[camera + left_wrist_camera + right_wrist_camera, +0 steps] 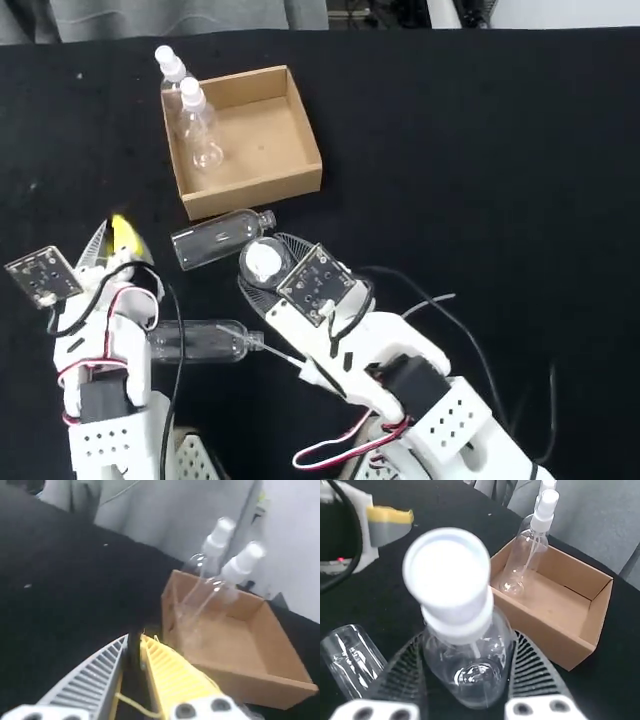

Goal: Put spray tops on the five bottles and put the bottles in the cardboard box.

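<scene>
Two topped bottles (195,125) stand in box (255,190), upper left. Right end effector (470,645) pinches third bottle (465,670), topped, mid-frame. Bare bottle (218,238) and second bare bottle (200,341) lie on tabletop (480,150), likely still need tops. Left end effector (134,641) pressed together, empty.

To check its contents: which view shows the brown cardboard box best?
The high view: the brown cardboard box appears whole from above, floor visible. Both wrist views show it slanted, from the side.
</scene>
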Robot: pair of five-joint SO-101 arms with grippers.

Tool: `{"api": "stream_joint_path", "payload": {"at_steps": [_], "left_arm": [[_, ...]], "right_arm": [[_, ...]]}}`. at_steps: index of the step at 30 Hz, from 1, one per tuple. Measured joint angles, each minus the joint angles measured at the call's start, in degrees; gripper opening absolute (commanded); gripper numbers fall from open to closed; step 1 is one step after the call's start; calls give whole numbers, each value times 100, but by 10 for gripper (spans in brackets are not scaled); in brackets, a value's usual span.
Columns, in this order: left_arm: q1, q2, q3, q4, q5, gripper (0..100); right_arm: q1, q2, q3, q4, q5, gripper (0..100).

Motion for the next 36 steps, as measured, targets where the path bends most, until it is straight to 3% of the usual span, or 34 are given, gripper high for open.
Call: {"api": "stream_joint_path", "payload": {"at_steps": [16,31,36], "left_arm": [[-422,0,255,229,0,28],[-448,0,255,229,0,29],[-448,0,255,229,0,29]], "right_arm": [[0,0,-132,299,0,36],[0,53,-1899,1398,0,35],[0,932,-2857,1582,0,35]]}}
